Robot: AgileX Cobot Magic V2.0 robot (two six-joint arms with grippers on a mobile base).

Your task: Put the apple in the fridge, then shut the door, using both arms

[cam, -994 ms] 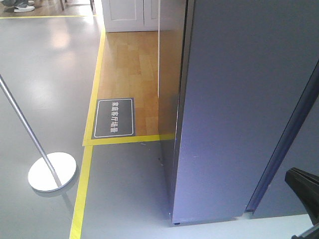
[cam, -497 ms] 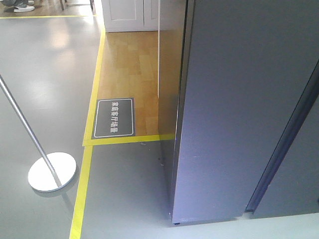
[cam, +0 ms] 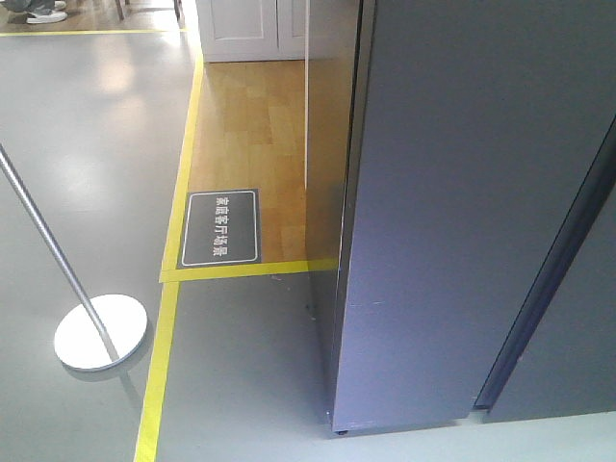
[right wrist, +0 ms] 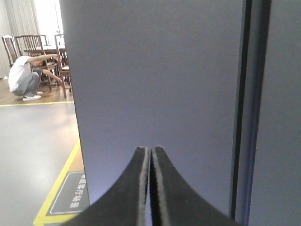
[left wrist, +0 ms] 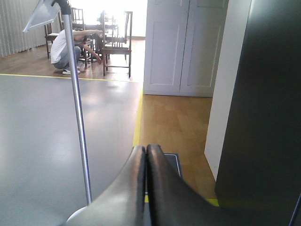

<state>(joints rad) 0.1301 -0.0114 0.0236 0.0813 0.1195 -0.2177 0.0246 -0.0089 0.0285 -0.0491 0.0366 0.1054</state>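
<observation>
While nothing of the white interior shows in any view, the fridge [cam: 462,212] fills the right half of the front view as a flat dark grey face, so its door [right wrist: 155,84] reads as shut — a judgement from the unbroken grey surface and the dark vertical seam at about 3 o'clock in the right wrist view. An adjoining dark grey panel [cam: 577,337] sits beyond that seam at 4 o'clock. Grey floor [cam: 87,192] with yellow tape lines [cam: 164,346] spreads toward 9 o'clock, where a stanchion base [cam: 101,330] rests; a dark floor sign [cam: 221,227] lies at 10 o'clock on wood flooring.

The right tool [right wrist: 150,155] is clenched on nothing, pads pressed together, pointing straight at the door face at 12 o'clock and close to it. The left tool [left wrist: 146,153] is likewise pinched empty, with the fridge's side off at 3 o'clock, so the right arm is the nearer one — any last push would fall to it.

The apple is not visible anywhere; presumably it is inside, though that cannot be confirmed.
</observation>
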